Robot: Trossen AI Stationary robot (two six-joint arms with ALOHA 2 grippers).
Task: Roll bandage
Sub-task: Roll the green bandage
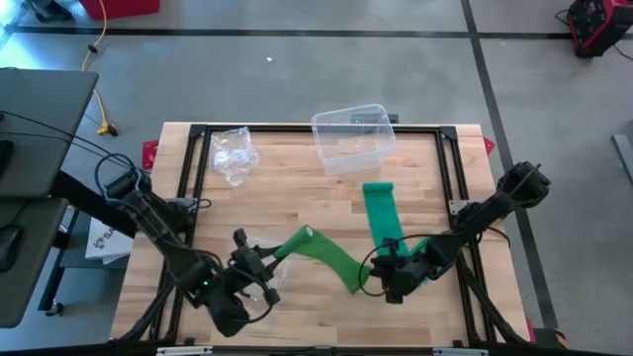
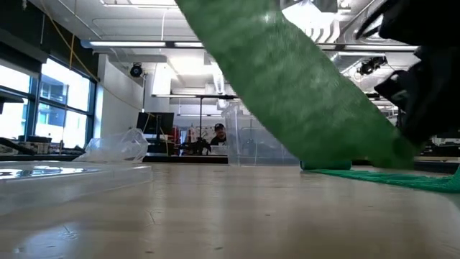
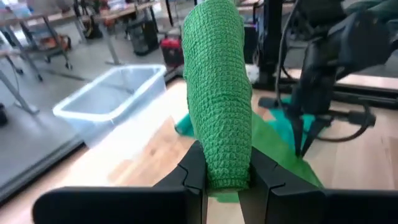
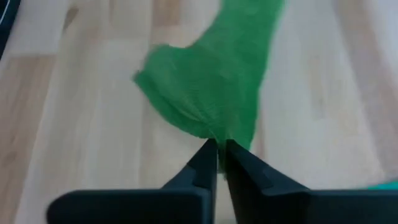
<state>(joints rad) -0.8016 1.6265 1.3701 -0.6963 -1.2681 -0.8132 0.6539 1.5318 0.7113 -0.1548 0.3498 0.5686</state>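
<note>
We see the long green woven elastic bandage [image 1: 379,213] stretched across the near right part of the light wooden table [image 1: 297,188], a separate teal one lying flat toward the clear plastic bin [image 1: 349,138] at the far edge. The left gripper [image 3: 221,180], near the front edge, is clamped on one end of the green bandage, holding it raised off the wood. The right gripper [image 4: 217,155], near the front right corner, has its fingers almost together, pinching the green bandage's other end. A crumpled clear plastic bag [image 1: 234,153] lies near the far left corner.
</note>
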